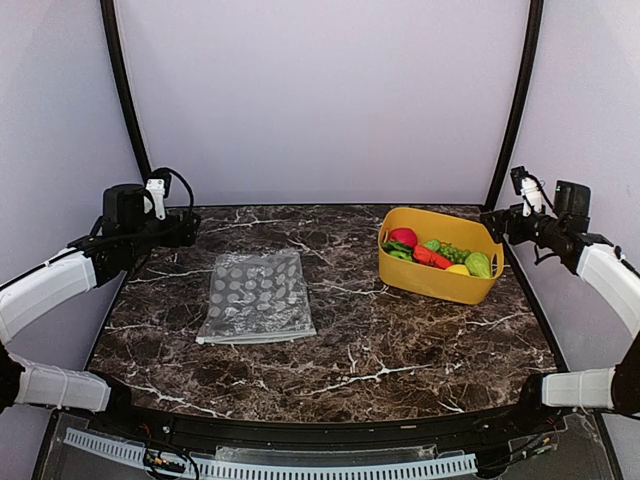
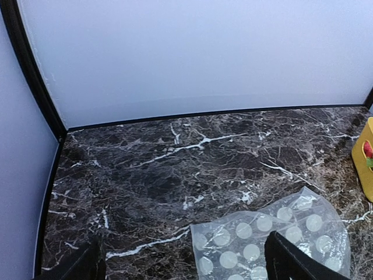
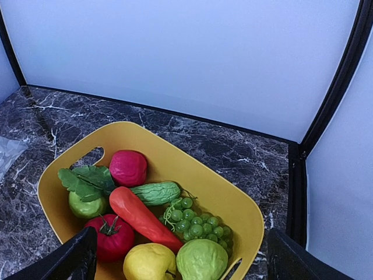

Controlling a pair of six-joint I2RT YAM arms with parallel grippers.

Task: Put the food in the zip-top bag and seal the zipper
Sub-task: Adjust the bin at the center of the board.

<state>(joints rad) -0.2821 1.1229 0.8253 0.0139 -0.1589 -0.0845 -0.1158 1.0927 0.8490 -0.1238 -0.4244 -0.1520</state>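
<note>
Dark marble table (image 1: 340,360), top view: one zip-top bag (image 1: 257,295) lay flat left of centre, its zipper (image 1: 255,338) along the lower edge, probably for easy reach. One yellow basket (image 1: 440,285) at right held all the food (image 1: 432,254) — none bagged.

Left wrist view: left gripper (image 2: 184,259) had jaws spread wide, holding nothing; the bag lay at lower right.

Right wrist view: right gripper (image 3: 185,259) likewise spread and empty, aimed at the basket — nine pieces counted.

Glossy plastic zip-top bag (image 1: 256,297), smooth plastic basket (image 1: 436,286), polished marble-look table (image 1: 400,350).
</note>
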